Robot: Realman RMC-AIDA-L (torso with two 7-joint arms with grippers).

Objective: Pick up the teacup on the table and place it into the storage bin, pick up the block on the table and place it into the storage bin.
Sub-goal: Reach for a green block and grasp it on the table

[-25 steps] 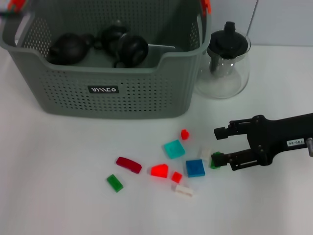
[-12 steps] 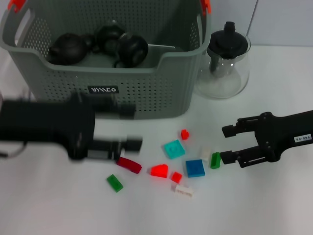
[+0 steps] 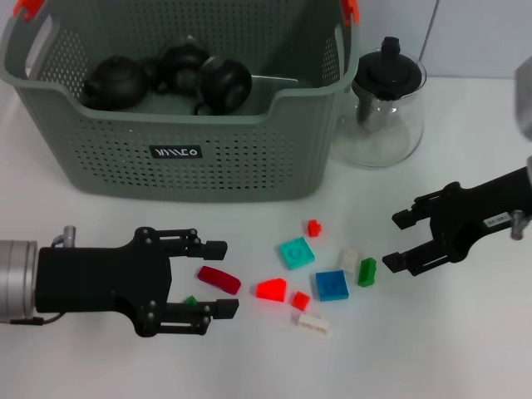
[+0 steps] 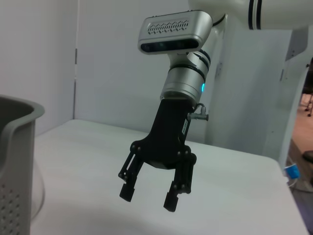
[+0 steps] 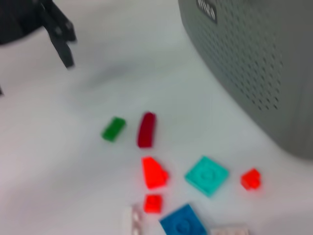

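Note:
The grey-green storage bin [image 3: 166, 133] stands at the back left with three black rounded tea vessels [image 3: 223, 83] inside. No teacup shows on the table. Several small blocks lie in front of the bin. My left gripper [image 3: 220, 278] is open at the lower left, its fingers on either side of the dark red block [image 3: 219, 280] [image 5: 146, 129]. A green block [image 3: 191, 300] [image 5: 113, 129] is half hidden beside its lower finger. Over at the right, my right gripper [image 3: 396, 241] [image 4: 149, 193] is open and empty, just right of a small upright green block [image 3: 366, 272].
A glass teapot [image 3: 384, 108] with a black lid stands right of the bin. Other loose blocks: teal [image 3: 296, 252] [image 5: 207, 175], blue [image 3: 332, 285], red [image 3: 271, 290] [image 5: 154, 172], small red [image 3: 313, 227], white [image 3: 312, 323]. The bin wall [image 5: 264, 58] rises close behind them.
My left arm has dropped from in front of the bin to the dark red block. My right gripper has backed off to the right, away from the small green block.

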